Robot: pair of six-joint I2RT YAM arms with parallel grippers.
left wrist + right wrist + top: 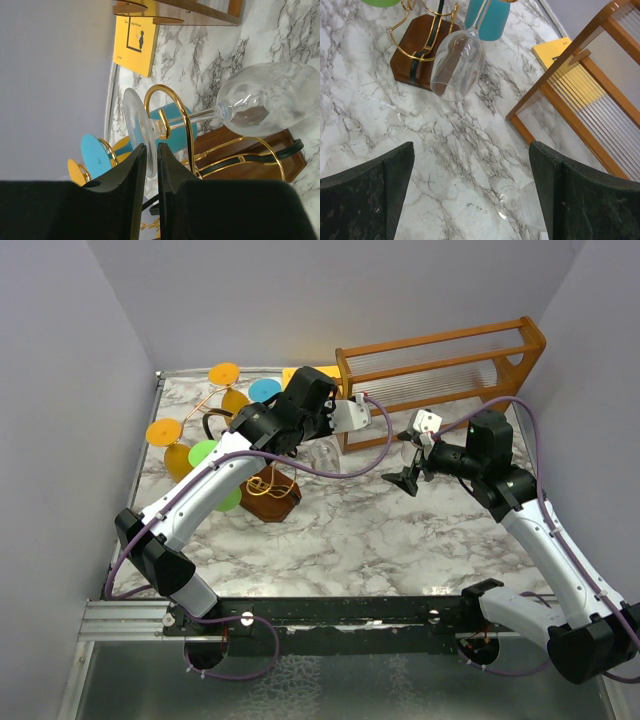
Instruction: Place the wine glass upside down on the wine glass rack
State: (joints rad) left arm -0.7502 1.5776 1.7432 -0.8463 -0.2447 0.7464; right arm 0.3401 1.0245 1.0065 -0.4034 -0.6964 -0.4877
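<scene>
The clear wine glass (270,100) is hanging upside down on the wine glass rack (250,145). Its stem is sitting in a curled gold wire hook, its foot is resting above the hook, and its bowl is pointing rim-down over the marble table (350,530). From the right wrist view the bowl is hanging just beside the rack's dark brown base, and it is not touching the tabletop.

The left claw (151,150) is reaching in at the glass's foot. Its two black fingers (135,170) are standing almost together, with only a thin slit between them. The rim of the foot is showing in that slit, but I cannot tell whether the pads are pinching it or only standing around it.

The right claw (470,190) is hovering spread wide, well apart from the rack and gripping nothing. Below it a second clear glass (520,205) is standing upright on the marble.

Coloured glasses (205,453) in orange, blue and green are occupying the rack's other arms. A yellow book (135,42) is lying flat by the back wall. Next to it, along the back right of the table, the big orange-brown wooden frame (440,365) with clear rods is standing.
</scene>
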